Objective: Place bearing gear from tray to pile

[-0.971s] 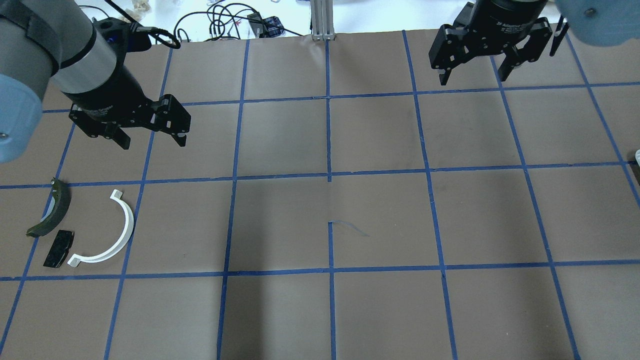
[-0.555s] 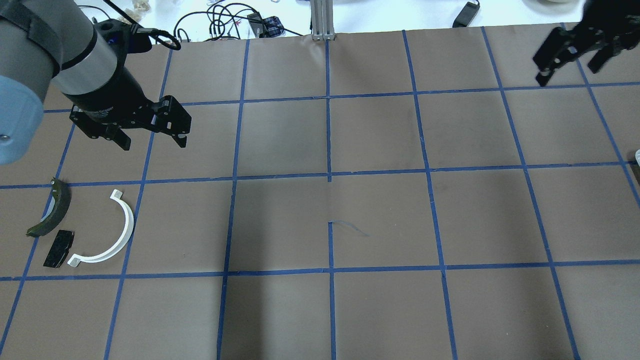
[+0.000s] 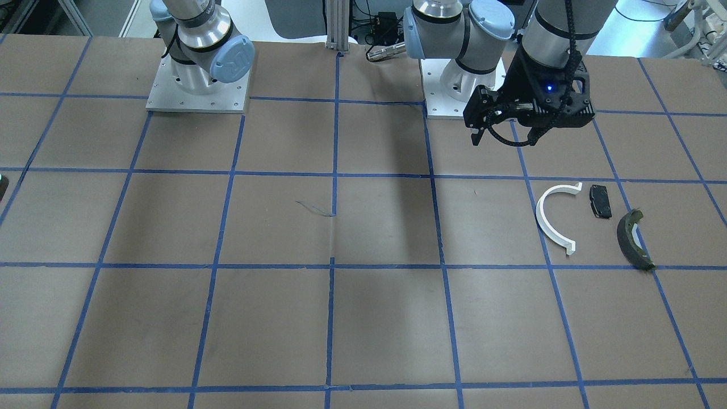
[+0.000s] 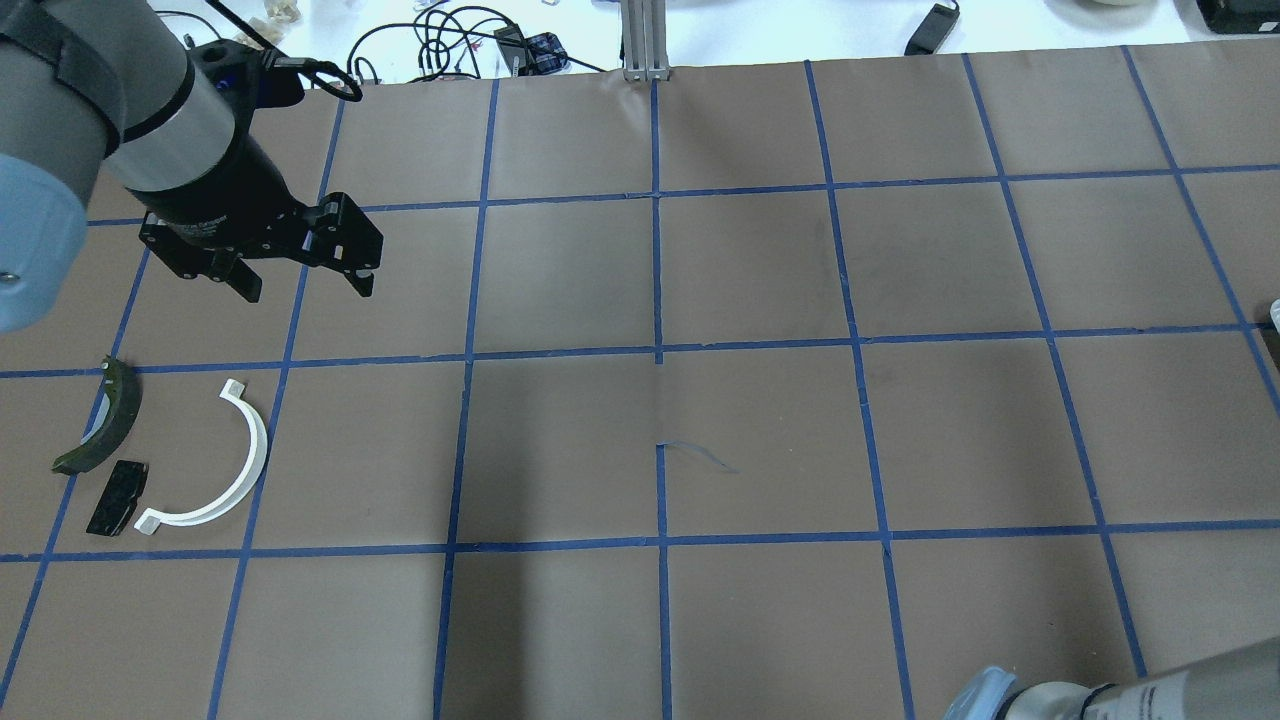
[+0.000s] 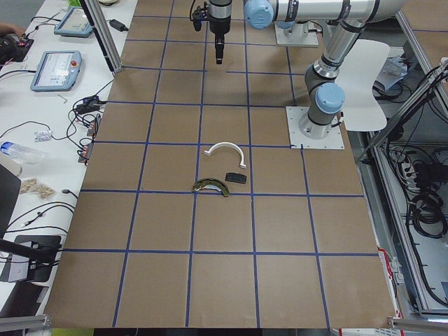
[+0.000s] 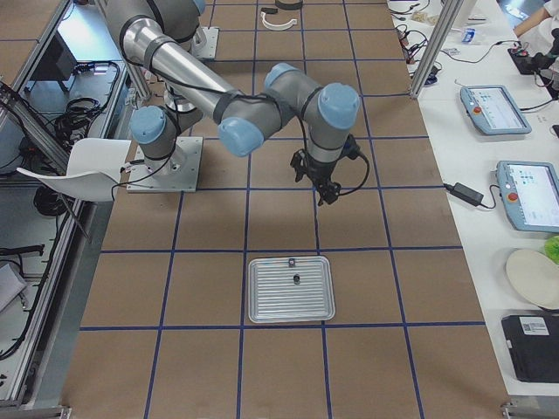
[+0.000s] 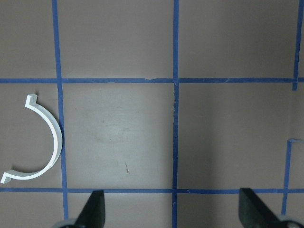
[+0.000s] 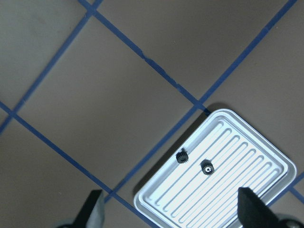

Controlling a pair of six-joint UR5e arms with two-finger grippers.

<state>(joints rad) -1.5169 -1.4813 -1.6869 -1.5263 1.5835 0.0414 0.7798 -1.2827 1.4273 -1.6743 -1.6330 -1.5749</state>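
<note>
1. The right gripper (image 8: pixel 171 209) hangs above the table (image 4: pixel 760 430), offset from one corner of the tray (image 8: pixel 247 161), with its jaws spread wide and nothing gripped.
2. The left gripper (image 4: pixel 307 285) is likewise spread and empty, well apart from the tray.
3. Two small gears lie on the tray, close together. The bearing gear (image 8: pixel 207 167) is judged to be the one with the pale centre.
4. Risk: the plain gear (image 8: pixel 181 156) may be taken or knocked, because the two lie so close.
5. Risk: the part may be dropped in transit, since the pile (image 3: pixel 600 201) lies far from the tray.
6. Brown paper is gridded with blue tape (image 4: pixel 660 350). Benches with tablets (image 6: pixel 495 109) stand beyond the tray.
</note>
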